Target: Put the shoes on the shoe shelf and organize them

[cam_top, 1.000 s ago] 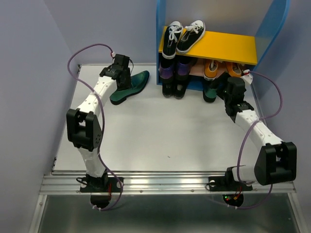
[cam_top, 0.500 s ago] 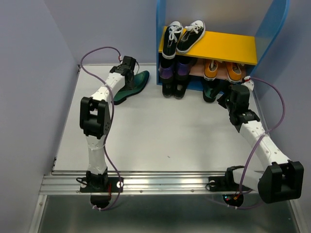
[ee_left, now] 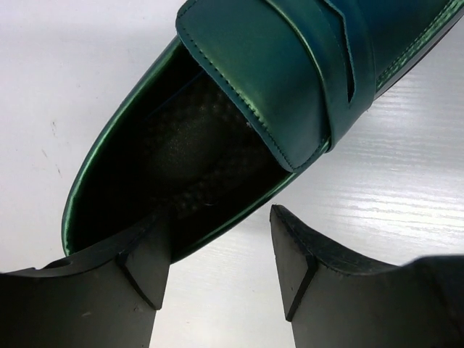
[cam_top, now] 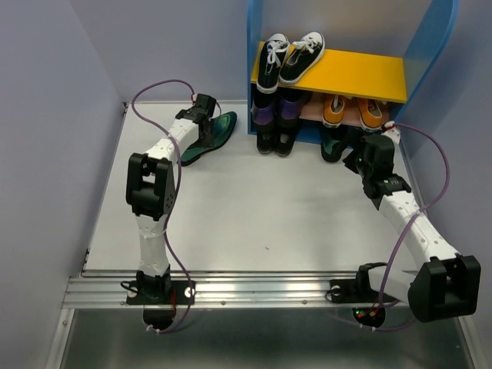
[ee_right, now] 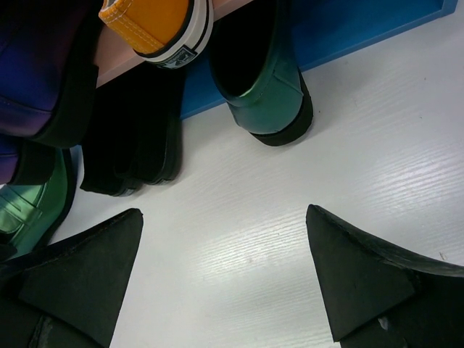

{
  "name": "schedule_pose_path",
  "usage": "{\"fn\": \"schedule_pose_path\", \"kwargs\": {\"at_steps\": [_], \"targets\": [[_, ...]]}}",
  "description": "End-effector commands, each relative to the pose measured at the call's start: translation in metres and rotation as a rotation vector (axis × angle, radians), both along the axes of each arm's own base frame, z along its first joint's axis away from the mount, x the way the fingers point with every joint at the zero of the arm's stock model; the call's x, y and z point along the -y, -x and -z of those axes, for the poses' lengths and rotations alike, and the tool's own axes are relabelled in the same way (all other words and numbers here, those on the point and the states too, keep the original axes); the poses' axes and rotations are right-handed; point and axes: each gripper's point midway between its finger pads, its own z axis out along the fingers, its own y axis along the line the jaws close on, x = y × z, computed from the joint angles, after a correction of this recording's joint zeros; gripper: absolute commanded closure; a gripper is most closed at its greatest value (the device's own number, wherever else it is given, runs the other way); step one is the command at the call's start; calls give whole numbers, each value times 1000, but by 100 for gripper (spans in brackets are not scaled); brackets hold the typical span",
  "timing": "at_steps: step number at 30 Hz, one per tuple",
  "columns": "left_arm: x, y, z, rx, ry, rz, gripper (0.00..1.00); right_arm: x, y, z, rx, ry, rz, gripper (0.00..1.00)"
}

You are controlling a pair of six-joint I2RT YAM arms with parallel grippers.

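Reaching forward, left claw [ee_left: 217, 226] straddles green loafer [ee_left: 279, 69] sidewall.

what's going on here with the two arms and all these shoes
The left jaws straddle the side wall of a green loafer lying loose on the table, not yet clamped. The right jaws hang wide open and empty near a second green loafer at the foot of the shoe shelf, which already holds the orange sneakers and others.

No lettering can be read anywhere; the orange sneaker [ee_right: 145, 18] heel perhaps carries a mark, too blurred.
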Motion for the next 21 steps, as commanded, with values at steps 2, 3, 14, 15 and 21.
{"fn": "schedule_pose_path", "kwargs": {"at_steps": [2, 3, 14, 15, 21], "targets": [[0, 13, 6, -70, -16, 8, 30, -2, -2, -11, 28, -4, -13, 0], [1, 12, 6, -67, -17, 10, 29, -2, -2, -11, 28, -6, -14, 0], [-1, 12, 15, -99, -34, 25, 16, -5, -2, -9, 22, -18, -23, 0], [-1, 12, 16, -101, -34, 27, 16, -5, -2, -9, 22, -18, -23, 0], [4, 16, 31, -146, -19, 44, 37, -5, -2, -7, 17, -19, -24, 0]]}}
